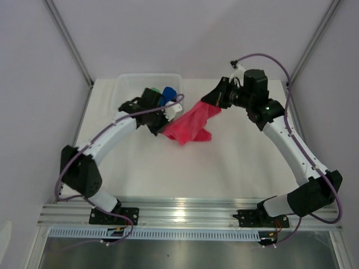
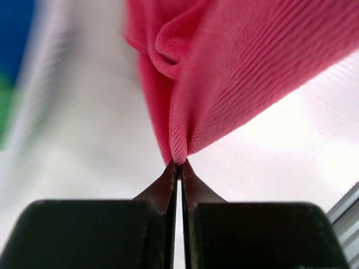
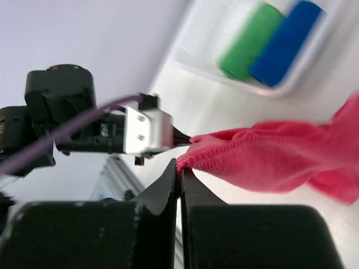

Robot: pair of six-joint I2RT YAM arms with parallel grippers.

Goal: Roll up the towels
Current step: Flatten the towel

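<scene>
- Left fingers (image 2: 165, 186) and right fingers (image 3: 167, 185): each pair clamped shut on an edge of the pink-red towel (image 1: 193, 124), which sags bunched between them.
- Recommended: draw the grips apart and lay the cloth flat and square before rolling.
- Green towel (image 3: 249, 42), blue towel (image 3: 286, 45): rolled, in the basket (image 3: 196, 39).
- Surface (image 1: 185, 174): white, plain; pale walls around it.

The blurred blue towel (image 2: 14, 33) runs off-frame.
</scene>
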